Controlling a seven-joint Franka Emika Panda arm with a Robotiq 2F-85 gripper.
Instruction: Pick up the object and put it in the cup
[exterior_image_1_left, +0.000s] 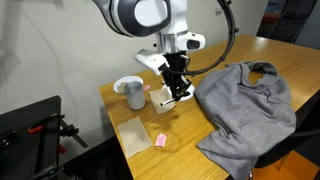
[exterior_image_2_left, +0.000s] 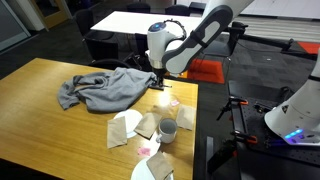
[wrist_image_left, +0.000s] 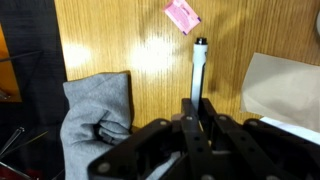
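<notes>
In the wrist view the slim marker pen (wrist_image_left: 198, 70), whitish with a black tip, lies over the wooden table and points away from me. Its near end sits between the fingers of my gripper (wrist_image_left: 197, 104), which is shut on it. In both exterior views the gripper (exterior_image_1_left: 178, 93) (exterior_image_2_left: 162, 84) is well above the table. The grey-blue cup with a white rim (exterior_image_1_left: 134, 96) (exterior_image_2_left: 167, 129) stands upright a short way from the gripper. The marker is off the table.
A small flat pink packet (wrist_image_left: 182, 15) (exterior_image_1_left: 160, 139) lies beyond the marker's tip. A crumpled grey cloth (exterior_image_1_left: 245, 105) (exterior_image_2_left: 100, 90) (wrist_image_left: 95, 115) covers part of the table. A flat white dish (exterior_image_1_left: 127, 84) (exterior_image_2_left: 152, 168) sits by the cup. A pale sheet (wrist_image_left: 285, 90) lies beside the marker.
</notes>
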